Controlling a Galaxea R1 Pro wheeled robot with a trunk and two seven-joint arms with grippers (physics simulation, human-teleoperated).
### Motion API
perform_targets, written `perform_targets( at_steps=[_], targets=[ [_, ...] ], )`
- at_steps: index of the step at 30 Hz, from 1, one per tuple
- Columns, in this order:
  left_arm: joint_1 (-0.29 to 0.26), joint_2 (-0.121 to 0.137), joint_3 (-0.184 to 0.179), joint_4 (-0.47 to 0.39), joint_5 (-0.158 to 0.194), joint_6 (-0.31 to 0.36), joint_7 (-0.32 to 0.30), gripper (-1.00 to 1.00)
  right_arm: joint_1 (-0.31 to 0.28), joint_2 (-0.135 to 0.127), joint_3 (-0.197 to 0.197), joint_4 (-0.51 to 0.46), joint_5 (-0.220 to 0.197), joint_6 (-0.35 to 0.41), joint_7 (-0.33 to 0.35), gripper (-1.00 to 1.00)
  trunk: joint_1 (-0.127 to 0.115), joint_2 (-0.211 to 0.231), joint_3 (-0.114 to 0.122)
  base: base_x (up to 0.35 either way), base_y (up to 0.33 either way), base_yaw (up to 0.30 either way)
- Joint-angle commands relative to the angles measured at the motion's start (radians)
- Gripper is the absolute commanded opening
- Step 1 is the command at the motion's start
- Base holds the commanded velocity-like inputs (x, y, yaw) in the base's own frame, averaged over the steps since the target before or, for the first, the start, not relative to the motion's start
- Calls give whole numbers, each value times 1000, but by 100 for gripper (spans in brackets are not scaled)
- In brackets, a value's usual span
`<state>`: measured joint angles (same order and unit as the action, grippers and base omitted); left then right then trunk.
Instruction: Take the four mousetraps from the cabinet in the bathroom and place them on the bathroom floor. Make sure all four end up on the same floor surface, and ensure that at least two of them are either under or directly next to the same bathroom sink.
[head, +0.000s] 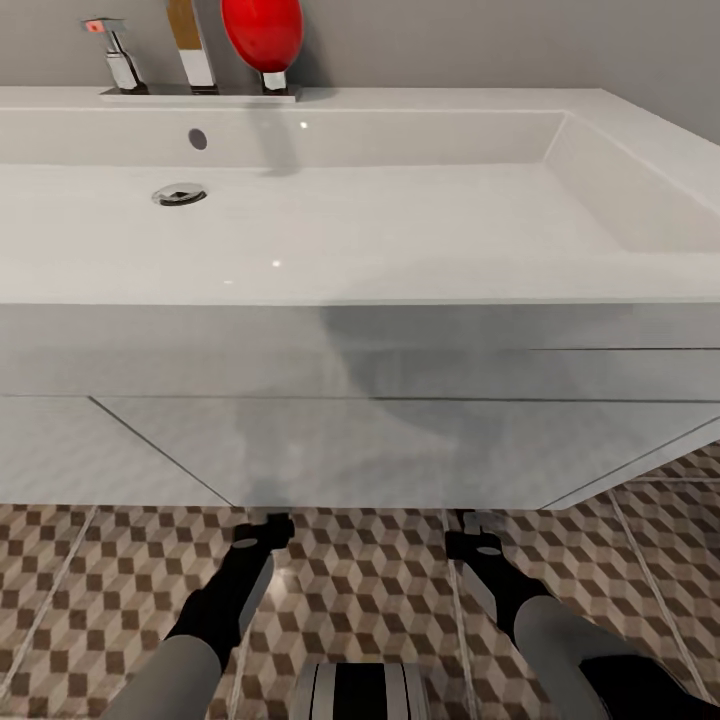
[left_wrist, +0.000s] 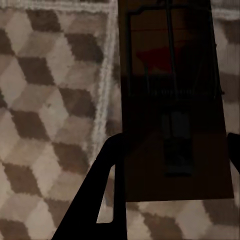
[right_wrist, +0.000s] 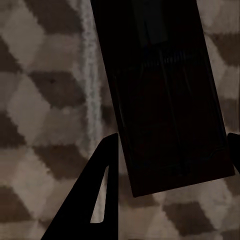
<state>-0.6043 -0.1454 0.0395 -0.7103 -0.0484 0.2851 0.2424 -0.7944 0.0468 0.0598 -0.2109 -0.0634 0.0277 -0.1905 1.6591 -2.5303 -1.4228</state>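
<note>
My two arms reach low to the front lower edge of the white vanity (head: 400, 440) that carries the wide white sink (head: 400, 230). The left gripper (head: 262, 530) (left_wrist: 175, 145) is shut on a mousetrap (left_wrist: 170, 95), a brown board with dark wire parts and a red patch. It hangs close over the cube-patterned bathroom floor (head: 370, 600) (left_wrist: 45, 100). The right gripper (head: 478, 532) (right_wrist: 172, 142) is shut on a second mousetrap (right_wrist: 165, 100), which looks very dark in shadow above the floor (right_wrist: 45, 100). The cabinet is out of view.
The angular chrome tap (head: 195, 45), a small chrome lever (head: 118, 55) and a red rounded object (head: 262, 30) stand at the sink's back edge. The vanity overhangs the floor just ahead of both grippers. Open tiled floor continues to the right (head: 670, 530).
</note>
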Motion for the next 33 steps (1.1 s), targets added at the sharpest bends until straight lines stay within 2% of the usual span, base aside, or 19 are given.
perform_targets(
  at_steps=[1, 6, 19, 33],
  targets=[
    [0, -4, 3, -4, -7, 7, 1, -100, 0, 0, 6, -7, -9, 2, -5, -100, 0, 0, -5, 0, 0, 0],
    [0, -25, 0, -9, -9, 6, 2, -100, 0, 1, 6, -30, -11, 1, -14, -100, 3, -2, -24, 0, 0, 0],
    [0, -25, -1, -11, -11, 2, 2, -100, 0, 8, 8, -18, -13, -30, -16, -100, 8, -5, -74, 0, 0, 0],
    [0, -22, -1, -11, -11, -1, 2, -100, 0, 8, 8, -18, -11, -35, -15, -100, 8, -5, -74, 0, 0, 0]
  ],
)
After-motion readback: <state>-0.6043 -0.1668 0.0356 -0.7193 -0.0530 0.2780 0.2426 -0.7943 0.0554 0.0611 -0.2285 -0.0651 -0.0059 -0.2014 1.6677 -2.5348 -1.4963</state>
